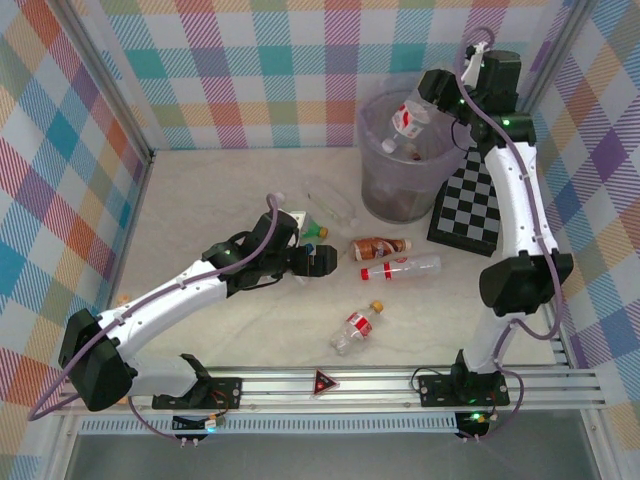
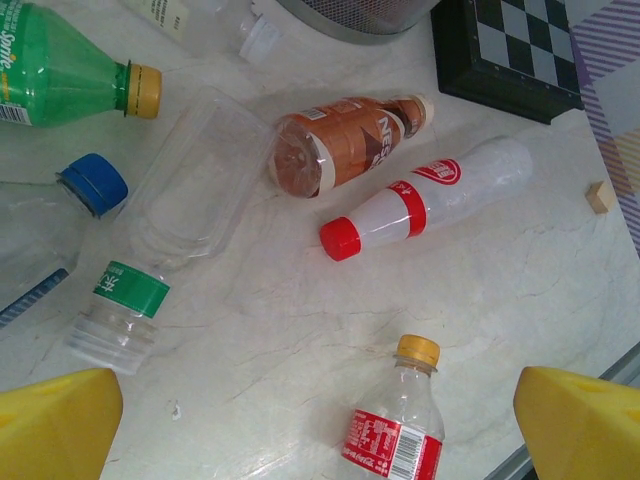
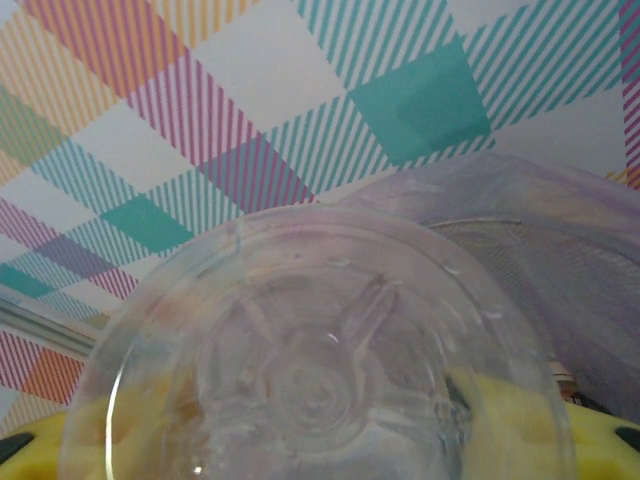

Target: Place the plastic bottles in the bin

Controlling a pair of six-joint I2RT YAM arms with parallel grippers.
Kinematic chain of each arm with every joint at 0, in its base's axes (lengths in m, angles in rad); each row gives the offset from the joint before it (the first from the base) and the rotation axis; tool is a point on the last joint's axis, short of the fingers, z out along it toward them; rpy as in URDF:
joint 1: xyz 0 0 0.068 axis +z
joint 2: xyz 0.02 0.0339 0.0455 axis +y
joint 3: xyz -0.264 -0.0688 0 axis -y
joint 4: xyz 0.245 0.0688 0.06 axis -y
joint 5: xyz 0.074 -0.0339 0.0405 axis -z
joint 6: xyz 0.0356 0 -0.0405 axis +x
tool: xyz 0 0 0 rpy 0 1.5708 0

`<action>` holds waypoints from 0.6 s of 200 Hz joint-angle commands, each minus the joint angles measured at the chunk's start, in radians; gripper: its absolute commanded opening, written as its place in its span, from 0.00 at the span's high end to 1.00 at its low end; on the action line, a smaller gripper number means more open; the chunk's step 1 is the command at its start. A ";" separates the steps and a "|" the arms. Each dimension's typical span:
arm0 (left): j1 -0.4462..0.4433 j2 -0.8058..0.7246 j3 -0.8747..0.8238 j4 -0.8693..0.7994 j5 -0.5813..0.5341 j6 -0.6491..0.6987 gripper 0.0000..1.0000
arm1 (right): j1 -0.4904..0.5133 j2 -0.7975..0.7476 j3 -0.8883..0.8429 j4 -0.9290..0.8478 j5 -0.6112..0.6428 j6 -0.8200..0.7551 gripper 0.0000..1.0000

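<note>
Bottle: clear, red-labelled, just released by right gripper over bin.
Right arm: reared tall, wrist bent down.
Left arm: stretched low; left gripper fingers wide above table.

The green bottle and blue-capped bottle run off frame.

Bottles: clear, glossy plastic.
Bin: metal mesh, translucent plastic liner.
Tabletop: smooth, marble-patterned, faint sheen.
Board beside bin: smooth.
</note>
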 commanded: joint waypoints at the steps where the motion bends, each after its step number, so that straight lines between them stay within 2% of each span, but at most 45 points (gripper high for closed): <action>1: 0.006 -0.024 0.003 -0.018 -0.016 0.004 0.00 | -0.007 0.073 0.084 0.015 0.004 0.014 0.42; 81: 0.007 -0.017 0.035 -0.117 -0.059 0.056 0.00 | -0.001 0.365 0.318 -0.187 -0.041 -0.016 0.38; 120: 0.007 -0.009 0.040 -0.121 -0.062 0.061 0.00 | 0.003 0.450 0.346 -0.250 -0.085 -0.007 0.35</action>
